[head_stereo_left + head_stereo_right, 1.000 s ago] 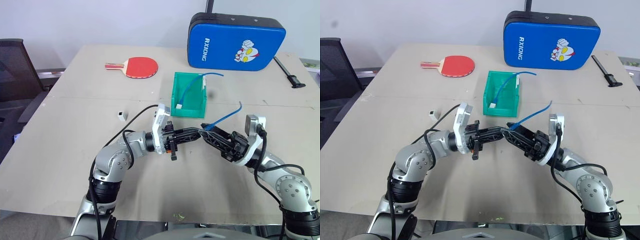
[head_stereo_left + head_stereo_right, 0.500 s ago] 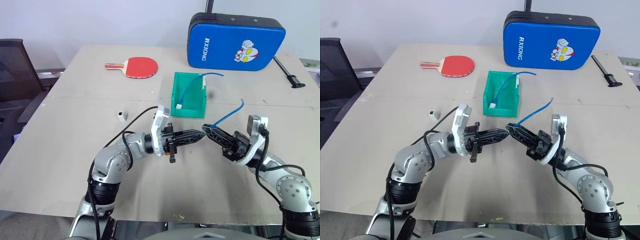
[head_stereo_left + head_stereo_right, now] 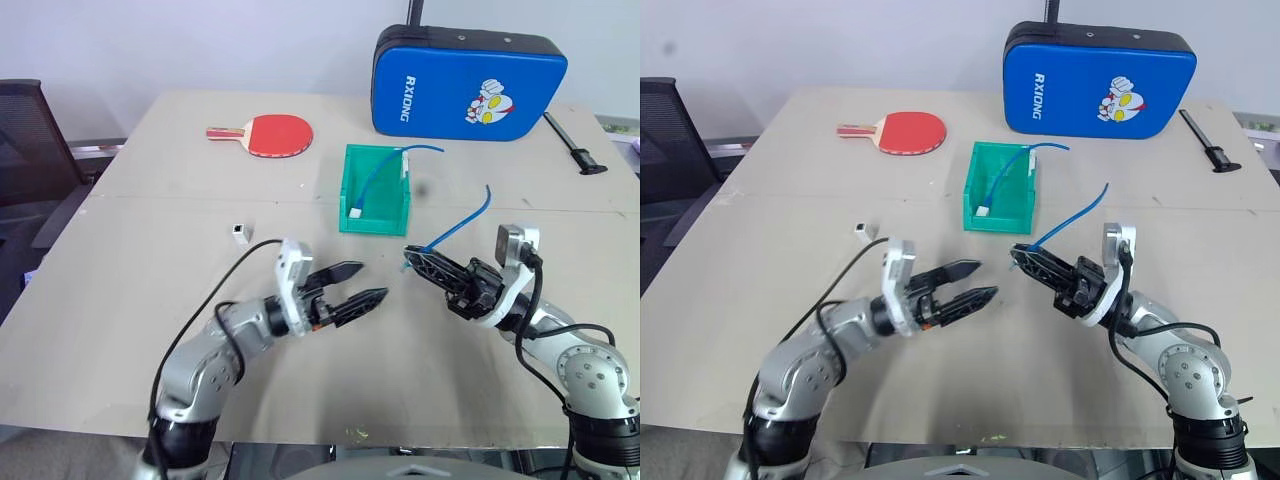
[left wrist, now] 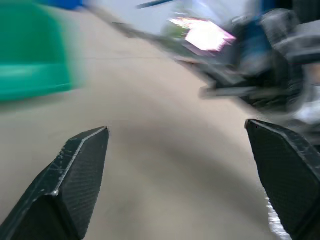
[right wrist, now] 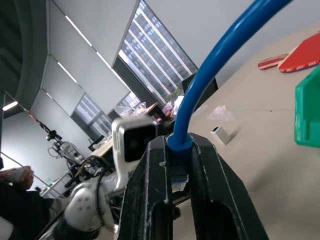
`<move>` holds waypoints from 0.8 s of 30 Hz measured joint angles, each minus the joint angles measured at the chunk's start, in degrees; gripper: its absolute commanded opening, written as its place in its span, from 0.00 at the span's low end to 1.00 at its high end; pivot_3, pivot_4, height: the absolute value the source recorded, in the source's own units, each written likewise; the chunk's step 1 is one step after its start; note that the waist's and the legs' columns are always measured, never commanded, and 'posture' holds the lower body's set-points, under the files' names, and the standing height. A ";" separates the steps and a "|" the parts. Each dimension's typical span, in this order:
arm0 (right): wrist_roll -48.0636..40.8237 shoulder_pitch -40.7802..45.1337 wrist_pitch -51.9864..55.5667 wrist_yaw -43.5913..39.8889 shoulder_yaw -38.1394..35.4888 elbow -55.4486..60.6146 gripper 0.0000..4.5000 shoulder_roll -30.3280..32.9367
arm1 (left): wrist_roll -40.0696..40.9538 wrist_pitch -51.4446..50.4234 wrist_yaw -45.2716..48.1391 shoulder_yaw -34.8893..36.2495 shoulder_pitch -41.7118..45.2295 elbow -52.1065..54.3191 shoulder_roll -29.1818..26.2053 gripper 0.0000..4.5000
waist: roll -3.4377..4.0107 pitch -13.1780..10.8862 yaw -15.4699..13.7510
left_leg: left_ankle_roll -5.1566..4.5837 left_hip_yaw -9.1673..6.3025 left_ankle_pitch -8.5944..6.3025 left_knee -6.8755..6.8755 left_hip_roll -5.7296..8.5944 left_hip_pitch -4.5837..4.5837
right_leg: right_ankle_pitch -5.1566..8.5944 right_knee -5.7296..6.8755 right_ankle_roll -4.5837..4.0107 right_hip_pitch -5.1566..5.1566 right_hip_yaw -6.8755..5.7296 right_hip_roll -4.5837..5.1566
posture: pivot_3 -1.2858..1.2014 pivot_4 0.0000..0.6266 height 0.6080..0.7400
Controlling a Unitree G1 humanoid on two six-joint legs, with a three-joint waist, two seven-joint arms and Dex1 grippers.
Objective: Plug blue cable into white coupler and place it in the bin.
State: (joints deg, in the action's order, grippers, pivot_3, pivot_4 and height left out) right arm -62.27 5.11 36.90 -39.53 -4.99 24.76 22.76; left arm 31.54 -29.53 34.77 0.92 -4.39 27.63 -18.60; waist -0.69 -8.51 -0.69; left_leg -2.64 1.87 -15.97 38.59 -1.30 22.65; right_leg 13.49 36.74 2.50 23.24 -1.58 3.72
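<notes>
Two grippers that met fingertip to fingertip over the table a second ago now stand apart. The left gripper has drawn back toward the robot's left and its fingers, pinched narrow before, are spread wide with nothing between them. The right gripper is where it was, its fingers clamped tight on the blue cable near its lower end, with the rest of the cable curving up and away behind it. The white coupler sits alone on the table to the left, well apart from both grippers, in the same spot as before. The bin stands behind the grippers with another blue cable and its white block inside, unchanged. A red paddle and a blue padded case lie at the far side. The right wrist view shows the grip up close, the cable squeezed between the two black fingers with its clear plug just below the pinch, and the coupler on the table beyond. The left wrist view shows the two fingertips far apart over bare table, the green bin blurred to one side.
</notes>
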 measured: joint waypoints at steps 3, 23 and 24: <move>7.96 0.43 -5.48 -3.09 0.79 -1.49 0.00 0.73 | -11.55 9.92 -10.04 2.14 -5.44 0.01 3.08 1.00 | -0.06 0.00 -0.65 | -0.01 -0.02 0.00 0.02 0.04 0.03 | 0.00 0.00 -0.01 -0.01 -0.08 0.07 | 0.52 0.24 0.92; 20.92 5.08 -12.37 -3.97 7.90 0.17 0.00 -2.42 | -26.81 21.85 -29.80 10.08 14.78 -31.40 6.12 1.00 | -0.15 0.07 -0.33 | 0.00 -0.14 0.02 0.11 0.04 0.01 | -0.05 0.13 -0.04 -0.03 -0.61 0.17 | 0.52 0.24 0.92; 20.98 5.01 -12.37 -3.84 8.04 0.28 0.00 -2.42 | -26.25 20.73 -29.85 10.61 15.43 -31.78 5.90 1.00 | -0.15 0.08 -0.20 | 0.00 -0.14 0.02 0.13 0.03 -0.01 | -0.05 0.15 -0.04 -0.04 -0.59 0.16 | 0.52 0.24 0.92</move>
State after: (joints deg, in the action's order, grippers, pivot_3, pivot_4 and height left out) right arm -41.29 10.12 24.53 -43.37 3.05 25.04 20.34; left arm 5.30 -8.79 4.92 11.52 11.03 -4.15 -12.69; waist -0.83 -8.43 -0.89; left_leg -2.64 1.74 -15.95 38.72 -1.26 22.65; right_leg 13.44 36.89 2.46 23.20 -2.17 3.87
